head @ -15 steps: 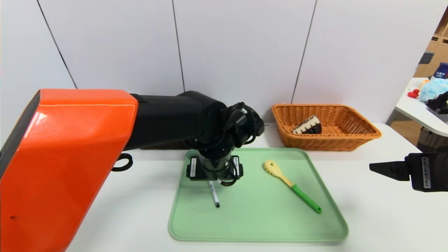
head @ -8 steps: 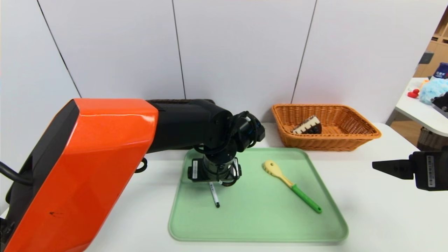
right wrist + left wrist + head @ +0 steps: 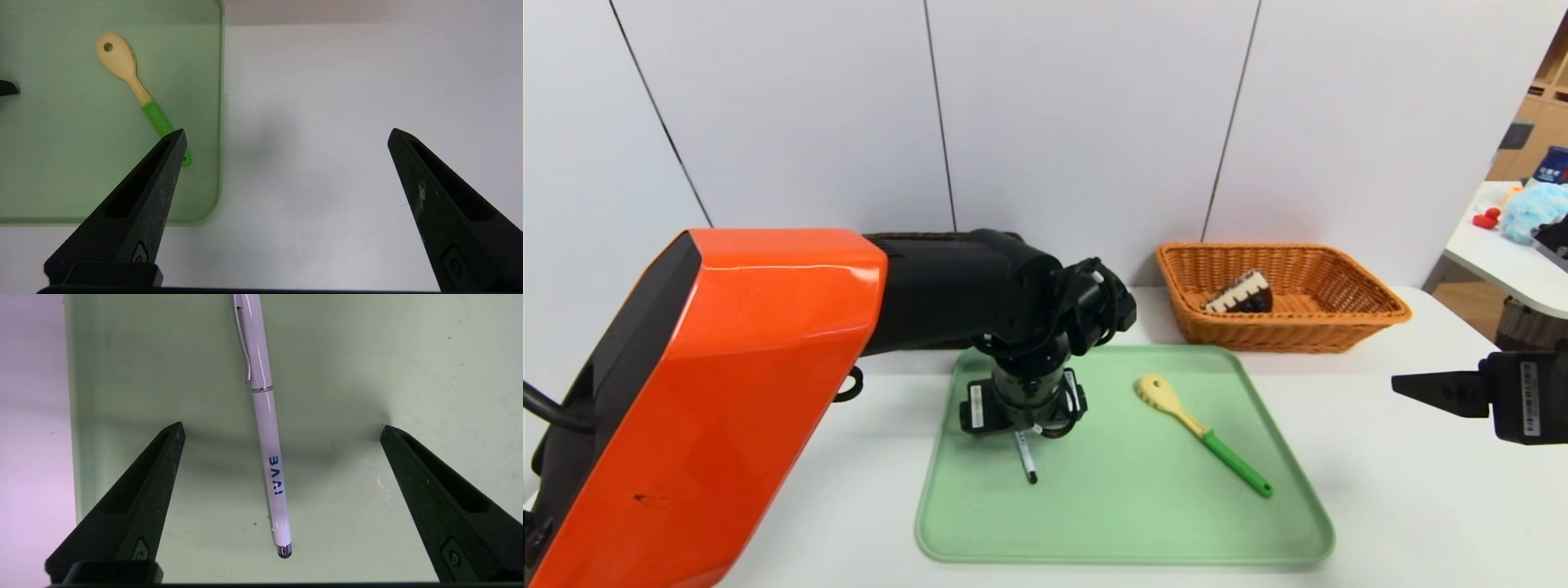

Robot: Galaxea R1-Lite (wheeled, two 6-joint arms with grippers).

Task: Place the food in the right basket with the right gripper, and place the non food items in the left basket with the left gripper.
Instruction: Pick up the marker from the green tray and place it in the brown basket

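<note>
- Jaws spread wide in the left wrist view: the left gripper (image 3: 282, 432) straddles the pen (image 3: 267, 428), gripping nothing; the pen lies on the tray, so its transfer is left to do.
- Head view: the cake wedge (image 3: 1241, 294) sits inside the orange basket (image 3: 1286, 327), so the food part looks done. The slotted spoon (image 3: 1205, 433) lies on the green tray (image 3: 1127, 531), also left for the dark basket (image 3: 931, 236), mostly hidden behind the left arm (image 3: 792, 327).
- Right wrist view: the right gripper (image 3: 287, 137) stands open and empty beside the tray, apparently idle.
</note>
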